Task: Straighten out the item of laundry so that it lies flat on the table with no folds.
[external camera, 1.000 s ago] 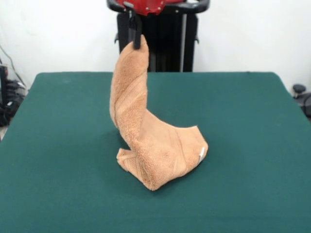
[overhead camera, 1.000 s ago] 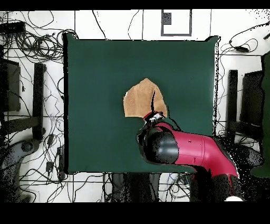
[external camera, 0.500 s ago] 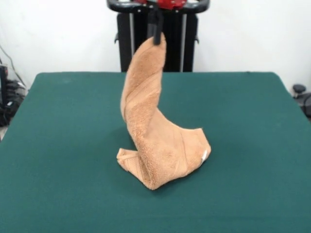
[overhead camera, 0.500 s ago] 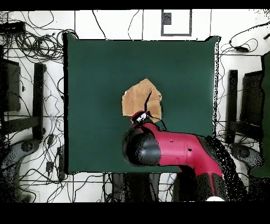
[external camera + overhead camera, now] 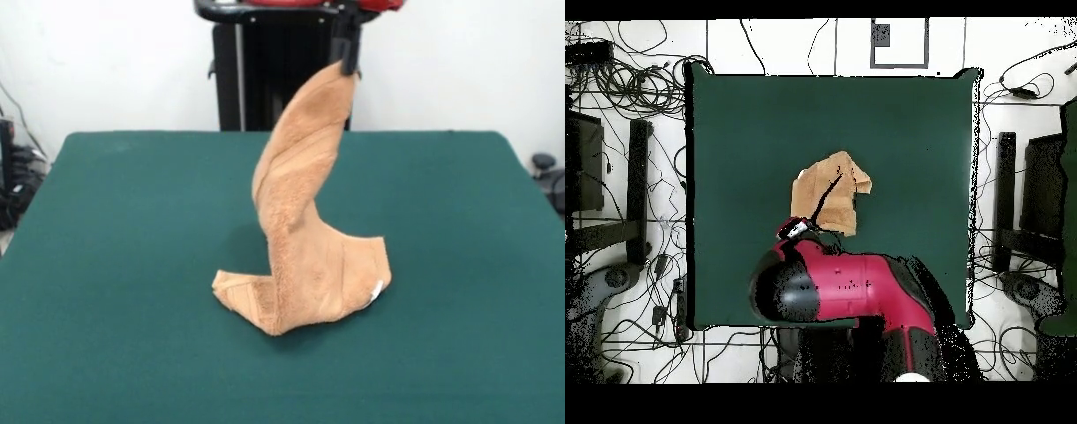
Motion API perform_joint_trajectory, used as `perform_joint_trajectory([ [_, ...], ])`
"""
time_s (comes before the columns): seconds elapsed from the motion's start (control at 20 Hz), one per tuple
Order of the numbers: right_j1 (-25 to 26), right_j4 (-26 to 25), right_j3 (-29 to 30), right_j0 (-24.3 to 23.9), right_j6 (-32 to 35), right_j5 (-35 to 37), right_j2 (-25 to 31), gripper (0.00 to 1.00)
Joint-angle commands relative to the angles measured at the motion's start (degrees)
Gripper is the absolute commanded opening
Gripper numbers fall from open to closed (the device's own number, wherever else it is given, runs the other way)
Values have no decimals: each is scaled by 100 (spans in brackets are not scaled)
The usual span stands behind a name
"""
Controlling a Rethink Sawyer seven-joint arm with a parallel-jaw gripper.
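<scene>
Moving rightward in the front view, the claw (image 5: 348, 55) is gripping the towel's (image 5: 305, 256) top corner, its lower part resting bunched mid-tabletop (image 5: 106, 265), tag (image 5: 377, 290) showing.

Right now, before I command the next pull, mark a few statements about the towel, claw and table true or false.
1. The claw is shut on one end of the towel. True.
2. The towel lies flat with no folds. False: it rises twisted, its lower part bunched on the table.
3. A white tag shows near the towel's lower edge. True.
4. The towel hangs wholly clear of the table. False: its lower part rests on it.
</scene>
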Motion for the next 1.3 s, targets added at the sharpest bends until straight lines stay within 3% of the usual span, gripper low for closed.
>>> perform_joint_trajectory([
  [0.05, -177, 531, -32, 592, 1063, 1309, -224, 0],
  [0.6, -153, 1086, -1304, 1671, 2200, 3232, -738, 0],
  [0.95, 95, 1066, -1329, 2191, 2431, 2566, -1076, 0],
  [1.3, 233, 1032, -1080, 2215, 2029, 1981, -1188, 0],
])
